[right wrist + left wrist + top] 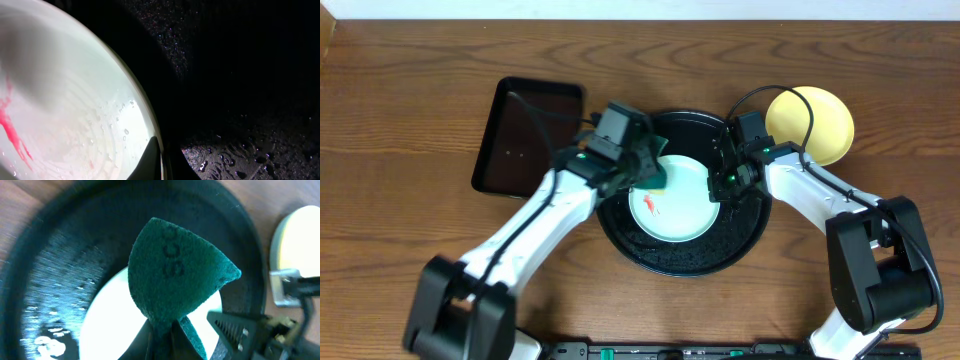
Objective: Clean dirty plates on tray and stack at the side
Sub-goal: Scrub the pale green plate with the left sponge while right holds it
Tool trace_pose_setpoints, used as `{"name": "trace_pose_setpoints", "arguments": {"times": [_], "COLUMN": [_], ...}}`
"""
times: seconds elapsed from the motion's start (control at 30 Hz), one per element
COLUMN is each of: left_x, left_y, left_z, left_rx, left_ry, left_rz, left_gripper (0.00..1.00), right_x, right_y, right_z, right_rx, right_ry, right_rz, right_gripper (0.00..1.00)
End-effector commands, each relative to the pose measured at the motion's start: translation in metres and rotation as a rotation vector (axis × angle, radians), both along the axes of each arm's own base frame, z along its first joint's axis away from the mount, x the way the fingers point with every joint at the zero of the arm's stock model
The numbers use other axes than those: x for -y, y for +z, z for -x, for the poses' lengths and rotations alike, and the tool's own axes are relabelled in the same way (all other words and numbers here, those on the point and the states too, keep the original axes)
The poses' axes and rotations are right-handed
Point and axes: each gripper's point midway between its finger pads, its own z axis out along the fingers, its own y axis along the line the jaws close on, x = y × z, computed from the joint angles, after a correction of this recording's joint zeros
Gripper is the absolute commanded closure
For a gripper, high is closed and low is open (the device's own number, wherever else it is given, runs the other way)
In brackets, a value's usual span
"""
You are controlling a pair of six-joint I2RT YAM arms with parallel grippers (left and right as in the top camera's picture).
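A pale mint plate (680, 205) with a red-orange smear (650, 207) lies in the round black tray (740, 235). My left gripper (648, 172) is shut on a green scouring pad (660, 176) that hangs over the plate's far left edge. In the left wrist view the pad (175, 275) fans out from the gripper (170, 337) above the plate (112, 322). My right gripper (718, 188) is shut on the plate's right rim. The right wrist view shows one finger (151, 159) lying inside the plate (65, 100) and the smear (10, 125) at the left. A pale yellow plate (810, 123) sits on the table, right of the tray.
A smaller rectangular black tray (527, 137) lies on the wooden table to the back left. The round tray's floor (240, 100) is wet with droplets. Both arms reach in from the near edge and meet over the tray.
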Motion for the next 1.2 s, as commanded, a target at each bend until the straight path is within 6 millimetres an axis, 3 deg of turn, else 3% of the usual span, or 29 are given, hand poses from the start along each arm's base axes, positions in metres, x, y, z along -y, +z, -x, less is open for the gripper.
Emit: {"name": "trace_pose_setpoints", "arguments": {"times": [0.0,0.17,0.4,0.53,0.67,0.8,0.9,1.07,1.17], "left_x": [0.012,0.026,0.044,0.022,-0.016,-0.048,-0.060,-0.070,-0.063], "left_y": [-0.036,-0.075,-0.101,-0.109,-0.114,-0.110,-0.101,-0.075,-0.057], "left_z": [0.010,0.026,0.033,0.038,0.044,0.047,0.041,0.022,0.010], "left_rx": [-0.133,-0.284,-0.292,-0.288,-0.289,-0.319,-0.308,-0.225,-0.154], "left_ry": [0.128,0.284,0.241,0.273,0.302,0.362,0.366,0.357,0.341], "left_rz": [0.020,0.039,0.006,-0.107,-0.267,-0.350,-0.349,-0.331,-0.278], "left_gripper": [0.93,0.92,0.93,0.93,0.93,0.93,0.93,0.93,0.93], "right_x": [0.015,0.018,0.018,0.019,0.019,0.019,0.019,0.019,0.019], "right_y": [-0.021,-0.021,-0.021,-0.021,-0.022,-0.022,-0.022,-0.022,-0.022], "right_z": [0.002,0.002,0.002,0.003,0.004,0.004,0.005,0.005,0.005], "right_rx": [-0.022,-0.018,-0.020,-0.024,-0.027,-0.030,-0.031,-0.031,-0.031], "right_ry": [-0.031,-0.035,-0.038,-0.038,-0.038,-0.038,-0.038,-0.038,-0.038], "right_rz": [0.101,0.120,0.120,0.121,0.123,0.124,0.124,0.124,0.124], "right_gripper": [0.99,0.99,0.99,0.99,0.99,0.99,0.99,0.99,0.99]}}
